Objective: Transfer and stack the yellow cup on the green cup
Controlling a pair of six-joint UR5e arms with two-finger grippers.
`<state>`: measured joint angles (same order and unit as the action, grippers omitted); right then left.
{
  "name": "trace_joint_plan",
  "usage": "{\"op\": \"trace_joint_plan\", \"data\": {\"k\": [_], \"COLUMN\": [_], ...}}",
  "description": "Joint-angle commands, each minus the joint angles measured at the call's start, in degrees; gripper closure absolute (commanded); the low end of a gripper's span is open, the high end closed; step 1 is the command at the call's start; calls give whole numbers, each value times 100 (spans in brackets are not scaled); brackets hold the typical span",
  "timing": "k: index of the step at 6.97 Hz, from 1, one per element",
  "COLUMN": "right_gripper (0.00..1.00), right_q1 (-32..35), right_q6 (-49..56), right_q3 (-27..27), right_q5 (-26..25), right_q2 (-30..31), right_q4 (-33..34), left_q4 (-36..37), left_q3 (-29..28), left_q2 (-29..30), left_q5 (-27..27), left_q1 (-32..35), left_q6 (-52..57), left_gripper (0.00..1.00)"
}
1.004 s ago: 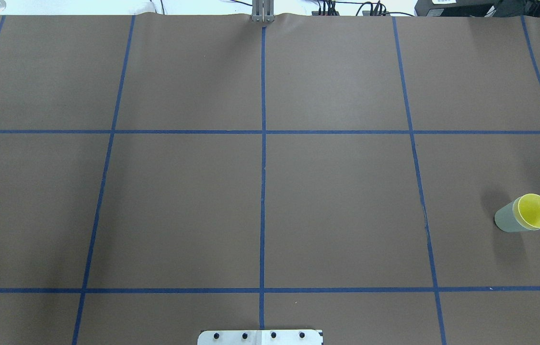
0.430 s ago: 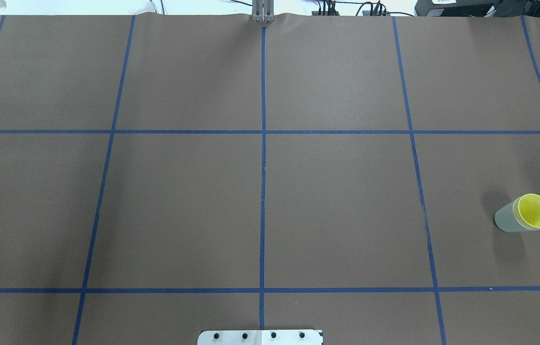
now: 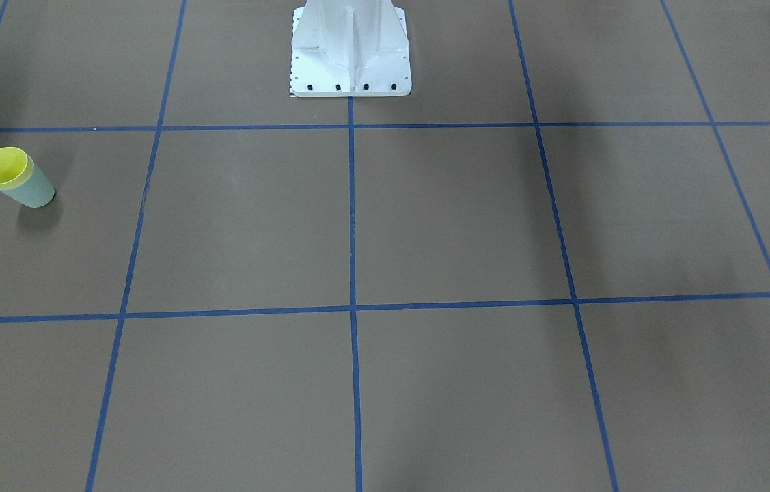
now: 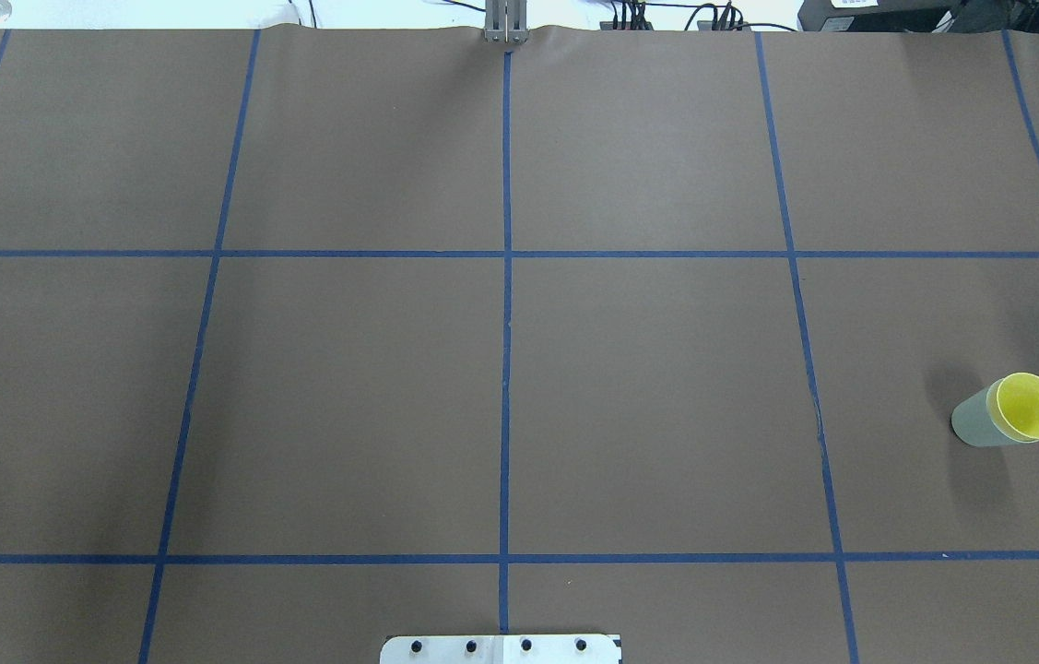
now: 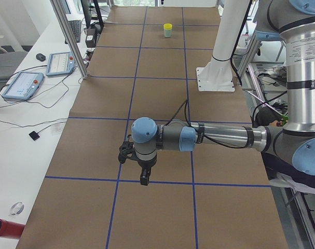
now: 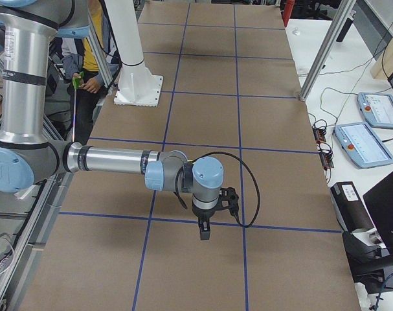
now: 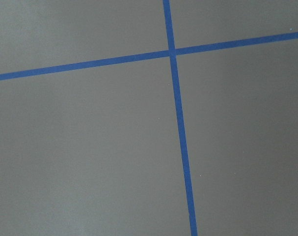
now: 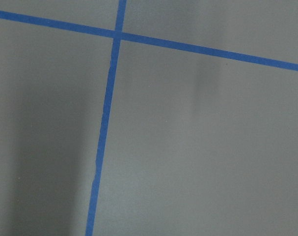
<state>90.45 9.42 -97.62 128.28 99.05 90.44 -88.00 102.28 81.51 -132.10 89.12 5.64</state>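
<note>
Two cups: yellow cup (image 4: 1028, 406) nested in green cup (image 4: 971, 424); stacking judged done.
Claws: left gripper (image 5: 143, 179), right gripper (image 6: 203, 232) held clear; opening cannot be told.

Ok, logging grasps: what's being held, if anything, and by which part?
Nothing: yellow cup sits in green cup, far from left gripper and right gripper.

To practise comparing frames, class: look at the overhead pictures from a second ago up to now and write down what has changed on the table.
Nothing visibly changed. In the overhead view the yellow cup sits nested in the green cup in the same place as before, and no arm shows in that view, then or now.
</note>
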Motion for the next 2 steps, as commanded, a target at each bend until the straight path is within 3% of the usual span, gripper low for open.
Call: {"op": "trace_joint_plan", "data": {"k": [1, 2], "right_gripper": [0, 0], "right_q1": [-2, -2], "right_q6": [7, 25], "right_q3": [6, 6], "right_q5": [4, 4], "right_q2": [0, 44], "right_q4": [0, -9], "left_q4": [2, 2], "left_q3": [11, 20], "left_q2": [5, 5], "left_q5": [0, 0], "left_q1": [0, 0], "left_q6": [-1, -1], "left_gripper": [0, 0]}}
